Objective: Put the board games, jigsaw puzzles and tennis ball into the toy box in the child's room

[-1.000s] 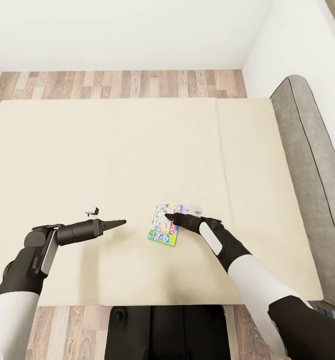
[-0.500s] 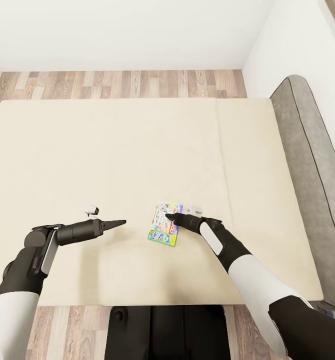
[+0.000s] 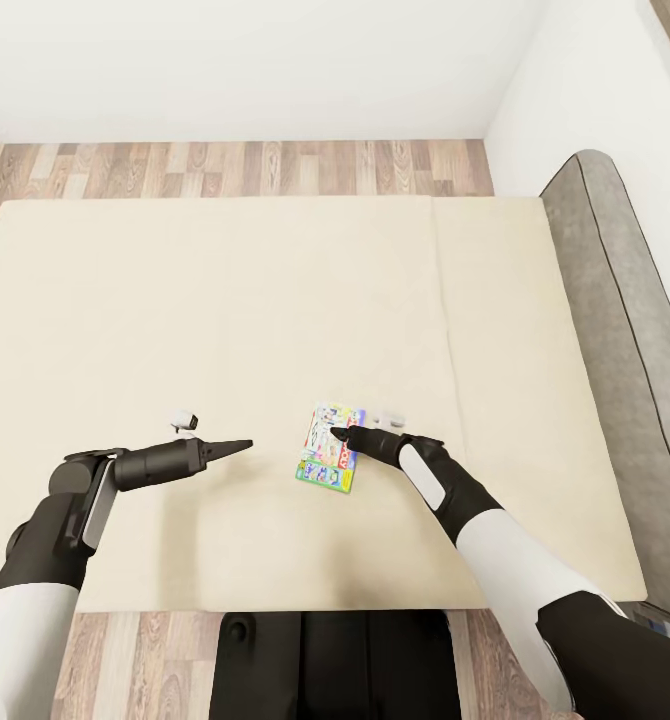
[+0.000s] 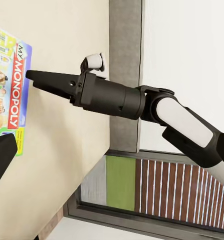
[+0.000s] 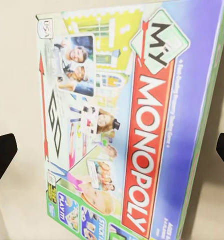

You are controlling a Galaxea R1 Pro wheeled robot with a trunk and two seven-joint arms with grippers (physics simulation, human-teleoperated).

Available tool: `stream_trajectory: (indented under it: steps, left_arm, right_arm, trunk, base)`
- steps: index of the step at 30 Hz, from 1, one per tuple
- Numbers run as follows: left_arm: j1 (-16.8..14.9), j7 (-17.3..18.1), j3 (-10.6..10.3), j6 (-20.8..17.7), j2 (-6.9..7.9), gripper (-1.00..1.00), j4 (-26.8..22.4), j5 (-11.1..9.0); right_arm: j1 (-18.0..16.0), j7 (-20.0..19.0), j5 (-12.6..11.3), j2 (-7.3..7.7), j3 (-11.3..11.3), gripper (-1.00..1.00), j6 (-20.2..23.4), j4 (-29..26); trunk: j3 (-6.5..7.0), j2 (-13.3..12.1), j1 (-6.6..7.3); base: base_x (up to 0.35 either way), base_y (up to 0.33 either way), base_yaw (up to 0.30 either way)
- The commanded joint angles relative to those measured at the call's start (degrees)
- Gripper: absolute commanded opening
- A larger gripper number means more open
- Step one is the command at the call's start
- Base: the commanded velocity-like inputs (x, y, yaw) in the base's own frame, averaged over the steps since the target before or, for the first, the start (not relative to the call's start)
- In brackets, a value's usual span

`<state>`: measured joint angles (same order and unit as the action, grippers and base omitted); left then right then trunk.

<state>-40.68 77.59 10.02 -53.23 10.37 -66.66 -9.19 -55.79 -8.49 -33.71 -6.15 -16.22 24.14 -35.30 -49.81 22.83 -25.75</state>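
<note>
One board game (image 3: 325, 465), a flat "My Monopoly" box with a yellow, red and green cover, lies flat on the cream bed (image 3: 275, 300) near its front edge. My right gripper (image 3: 337, 433) hovers over the box's far end. In the right wrist view its two fingertips (image 5: 2, 155) stand wide apart at either side of the cover (image 5: 127, 120), so it is open and holds nothing. My left gripper (image 3: 243, 444) hangs above bare mattress to the left of the box, pointing at it. One finger (image 4: 1, 157) shows at the left wrist view's edge, spread as for open.
The bed's grey padded headboard (image 3: 615, 300) runs along the right, against the white wall. Wood-plank floor (image 3: 255, 168) lies beyond the far side of the bed. My dark base (image 3: 325, 660) stands against the bed's near edge.
</note>
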Motion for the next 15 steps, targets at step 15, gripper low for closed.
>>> stream_trajectory:
  steps: [15]
  left_arm:
    - [0.0,0.1,0.0,-0.6,0.01,1.0,0.0,-0.1]
  right_arm:
    - [0.0,0.0,-0.1,0.0,0.0,1.0,0.2,0.0]
  trunk:
    - [-0.38,0.1,-0.03]
  base:
    - [0.0,0.0,0.0]
